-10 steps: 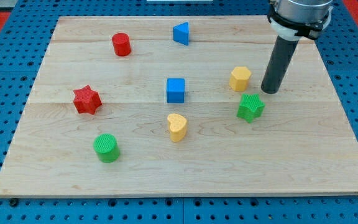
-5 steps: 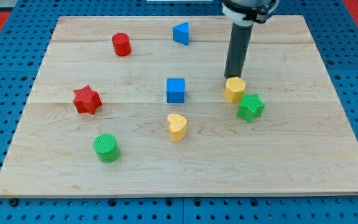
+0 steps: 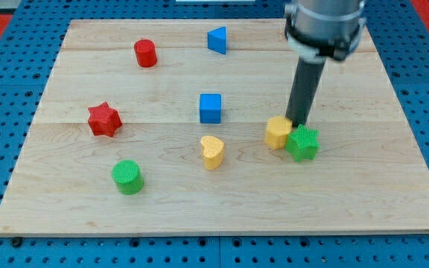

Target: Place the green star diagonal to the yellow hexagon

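- Standing just above the seam where the hexagon (image 3: 278,133) and the star (image 3: 302,143) touch, my tip (image 3: 299,123) is a bare rod — no pincer to open or shut.
- The star lies at the hexagon's right, a little lower — near side by side.
- Step in hand, I judge: pushing.
- Next: nudge the star down-view without dragging the hexagon.
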Motion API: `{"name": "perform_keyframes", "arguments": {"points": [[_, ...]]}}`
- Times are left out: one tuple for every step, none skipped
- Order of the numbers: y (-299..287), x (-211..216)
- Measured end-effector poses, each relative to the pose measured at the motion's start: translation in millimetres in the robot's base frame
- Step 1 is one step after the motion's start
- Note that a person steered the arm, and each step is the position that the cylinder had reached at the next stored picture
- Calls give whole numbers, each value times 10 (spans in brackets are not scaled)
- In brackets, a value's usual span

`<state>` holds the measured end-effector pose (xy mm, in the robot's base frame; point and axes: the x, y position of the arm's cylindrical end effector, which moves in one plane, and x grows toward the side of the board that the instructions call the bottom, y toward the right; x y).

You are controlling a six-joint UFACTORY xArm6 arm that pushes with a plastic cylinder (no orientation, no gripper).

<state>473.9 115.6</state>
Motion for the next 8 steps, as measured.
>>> {"name": "perform_keyframes", "arguments": {"points": [[16,199],[-103,60],[96,534],[-105,727],[-112,1140],[262,1319],[395,1244],[338,1067]]}}
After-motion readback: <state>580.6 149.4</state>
